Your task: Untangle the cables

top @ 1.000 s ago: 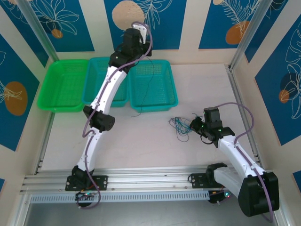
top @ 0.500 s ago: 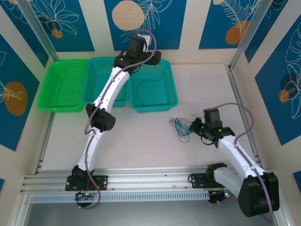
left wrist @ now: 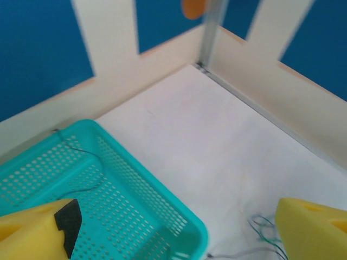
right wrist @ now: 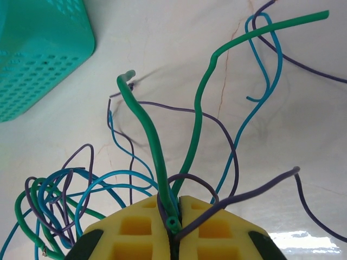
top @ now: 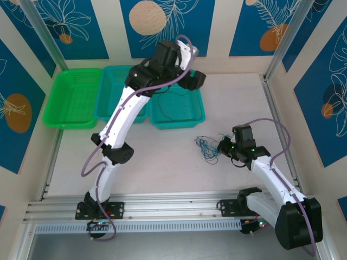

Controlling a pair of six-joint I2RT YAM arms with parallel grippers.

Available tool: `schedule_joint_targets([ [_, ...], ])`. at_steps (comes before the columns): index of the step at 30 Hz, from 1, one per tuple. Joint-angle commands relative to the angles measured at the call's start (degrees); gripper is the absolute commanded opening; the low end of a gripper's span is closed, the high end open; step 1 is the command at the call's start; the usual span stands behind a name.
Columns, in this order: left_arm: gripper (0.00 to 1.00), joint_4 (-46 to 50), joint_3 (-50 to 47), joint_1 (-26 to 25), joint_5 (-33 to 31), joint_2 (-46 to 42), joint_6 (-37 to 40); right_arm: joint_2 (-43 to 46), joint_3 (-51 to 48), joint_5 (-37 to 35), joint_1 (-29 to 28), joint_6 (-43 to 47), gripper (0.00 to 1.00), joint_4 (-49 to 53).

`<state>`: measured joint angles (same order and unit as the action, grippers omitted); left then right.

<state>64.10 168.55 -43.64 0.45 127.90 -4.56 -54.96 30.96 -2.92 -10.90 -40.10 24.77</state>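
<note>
Above the teal basket (top: 184, 111), the left gripper (top: 196, 80) is hovering, jaws spread wide; one thin dark cable (top: 166, 108) is lying inside. The right gripper (right wrist: 174, 214) is pinching the tangled cables (top: 207, 145) on the table (top: 157, 162).

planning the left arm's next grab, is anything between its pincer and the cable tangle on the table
Nothing visible. The open left pincer hangs over the right rim of the basket, and bare table lies from there to the tangle. The right pincer is shut on the tangle's right side.
</note>
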Motion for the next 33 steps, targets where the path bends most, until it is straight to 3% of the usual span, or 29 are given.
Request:
schedule_joint_targets([
  [1,0.93,4.3,-5.5,-0.2,0.8,-6.5,3.4,-0.3,1.3,3.7,-0.6,4.0,0.00,3.4],
  [6,0.94,5.2,-19.5,-0.5,-0.9,-19.0,4.6,-2.1,2.5,8.2,-2.7,6.8,0.00,3.9],
  [8,0.95,2.7,-31.5,-1.0,-0.8,-26.2,4.6,-3.2,2.6,10.7,-4.3,6.7,0.00,2.2],
  [12,0.94,-13.4,-63.9,-1.2,-0.1,-45.3,1.6,-5.4,3.0,13.5,-6.7,4.9,0.00,-1.4],
  [16,0.93,-21.2,-82.2,-1.2,0.8,-56.2,-2.3,-8.1,4.9,13.9,-8.8,4.2,0.00,-2.6],
  [20,0.92,-36.8,-101.3,-1.2,9.7,-65.1,-4.7,-10.8,6.6,17.4,-9.4,1.9,0.00,-4.3],
  [26,0.91,-64.4,-127.7,-1.6,15.0,-73.5,-4.8,-10.2,7.1,23.7,-9.9,-3.9,0.00,-6.7],
  [30,0.91,-81.5,-138.9,-2.2,19.1,-73.5,-7.5,-6.8,7.0,22.9,-10.1,-10.3,0.00,-6.8],
  [33,0.91,-88.8,-142.7,-4.2,21.3,-72.1,-7.8,-3.5,5.9,19.9,-10.2,-17.3,0.00,-7.0],
])
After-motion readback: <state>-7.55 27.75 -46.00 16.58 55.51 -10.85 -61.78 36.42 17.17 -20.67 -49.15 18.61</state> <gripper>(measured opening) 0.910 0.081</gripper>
